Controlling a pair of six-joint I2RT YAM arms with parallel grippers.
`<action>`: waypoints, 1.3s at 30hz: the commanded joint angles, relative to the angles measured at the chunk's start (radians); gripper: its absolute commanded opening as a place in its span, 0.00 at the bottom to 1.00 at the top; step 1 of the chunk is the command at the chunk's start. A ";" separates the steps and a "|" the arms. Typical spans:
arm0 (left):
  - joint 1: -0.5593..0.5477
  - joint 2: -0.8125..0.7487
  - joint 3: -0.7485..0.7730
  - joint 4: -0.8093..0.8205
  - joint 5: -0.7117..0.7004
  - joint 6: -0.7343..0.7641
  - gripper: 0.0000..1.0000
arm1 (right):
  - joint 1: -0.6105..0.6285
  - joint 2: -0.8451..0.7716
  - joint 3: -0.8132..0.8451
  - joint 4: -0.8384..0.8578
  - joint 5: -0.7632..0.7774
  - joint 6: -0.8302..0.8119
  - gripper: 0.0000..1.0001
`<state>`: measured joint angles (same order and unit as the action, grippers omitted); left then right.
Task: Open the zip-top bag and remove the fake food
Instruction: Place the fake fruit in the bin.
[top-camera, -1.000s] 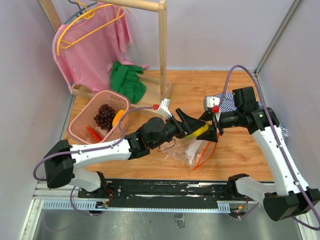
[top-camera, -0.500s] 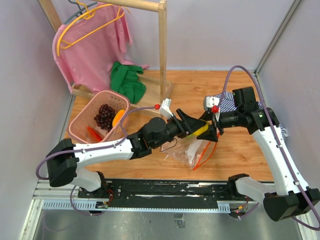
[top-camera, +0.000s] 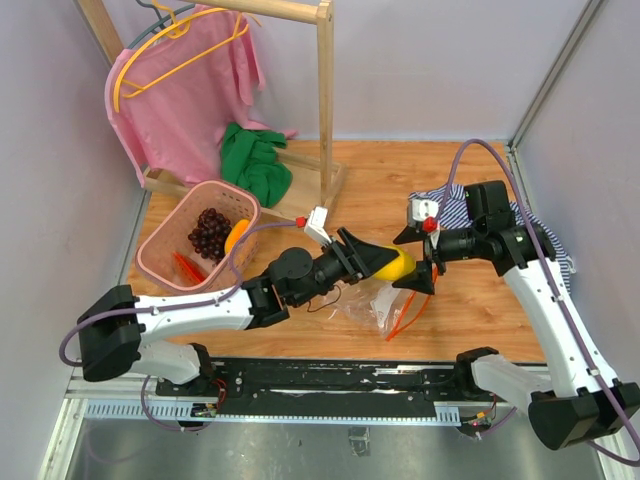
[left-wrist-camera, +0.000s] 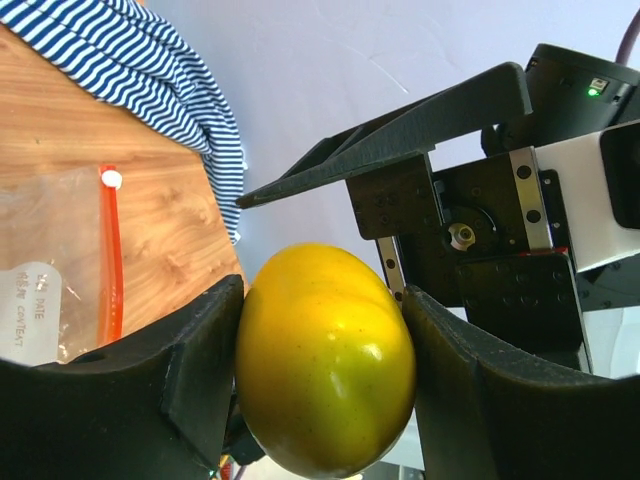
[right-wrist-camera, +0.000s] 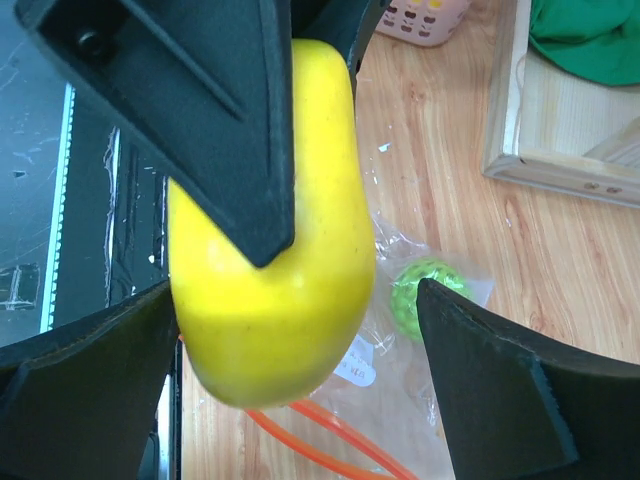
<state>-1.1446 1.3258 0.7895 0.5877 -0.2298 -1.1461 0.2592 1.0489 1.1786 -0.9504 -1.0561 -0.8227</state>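
Note:
A yellow oval fruit (top-camera: 396, 265) of the fake food hangs above the table. My left gripper (top-camera: 383, 262) is shut on it, and both pads press its sides in the left wrist view, where the fruit (left-wrist-camera: 325, 360) fills the gap. My right gripper (top-camera: 419, 258) is open and faces the left one. Its jaws stand wide around the fruit (right-wrist-camera: 270, 300), with a clear gap on the right side. Below lies the zip-top bag (top-camera: 385, 308), crinkled, its red-orange zip strip (right-wrist-camera: 330, 425) open. A green leafy ball (right-wrist-camera: 425, 295) sits inside the bag (right-wrist-camera: 440, 400).
A pink basket (top-camera: 160, 245) at the left holds a grape bunch (top-camera: 210, 232), an orange fruit (top-camera: 237, 237) and a red slice (top-camera: 185, 265). A striped cloth (top-camera: 455, 205) lies behind the right gripper. A green cloth (top-camera: 255, 160) and a wooden rack (top-camera: 325, 90) stand at the back.
The right gripper's jaws have opened wide off the yellow fruit. The left gripper has closed on the fruit and drawn it slightly left and nearer.

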 joint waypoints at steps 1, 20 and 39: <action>-0.007 -0.072 -0.043 0.070 -0.045 0.046 0.00 | -0.003 -0.035 -0.017 -0.027 -0.073 -0.038 0.98; 0.006 -0.327 -0.096 -0.146 -0.056 0.385 0.00 | -0.081 -0.079 -0.052 -0.117 -0.168 -0.154 0.98; 0.168 -0.493 0.043 -0.558 -0.028 0.813 0.00 | -0.122 -0.095 -0.072 -0.118 -0.175 -0.159 0.98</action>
<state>-1.0122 0.8799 0.7891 0.1146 -0.2268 -0.4362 0.1623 0.9703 1.1168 -1.0496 -1.2045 -0.9699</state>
